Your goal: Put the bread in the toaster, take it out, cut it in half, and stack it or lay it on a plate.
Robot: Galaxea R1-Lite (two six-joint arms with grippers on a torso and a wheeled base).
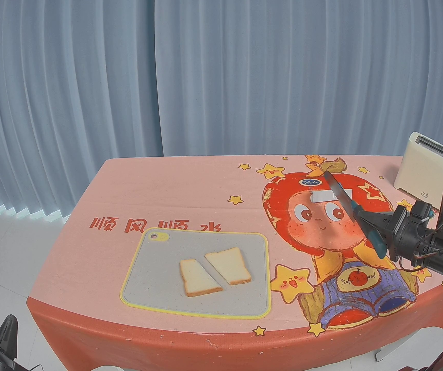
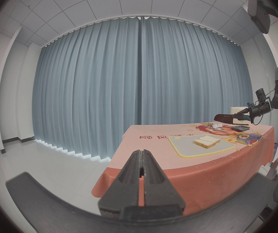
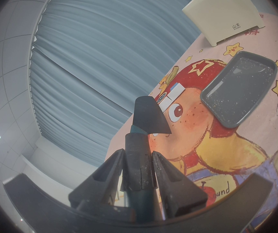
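Two cut halves of pale toasted bread (image 1: pixel 199 277) lie side by side, just apart, on a grey cutting board with a yellow rim (image 1: pixel 154 279). The right gripper (image 3: pixel 138 172) pinches a teal-handled, dark-bladed knife (image 1: pixel 341 194) above the pink tablecloth (image 1: pixel 180 191), near a dark rectangular tray (image 3: pixel 239 88) and a cream toaster (image 1: pixel 428 168). The left gripper (image 2: pixel 141 175), its fingers pressed together, hangs off the table's near corner.

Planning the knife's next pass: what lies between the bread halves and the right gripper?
In the head view, just bare cutting board and printed tablecloth lie between the bread halves and the right gripper, which holds the knife.
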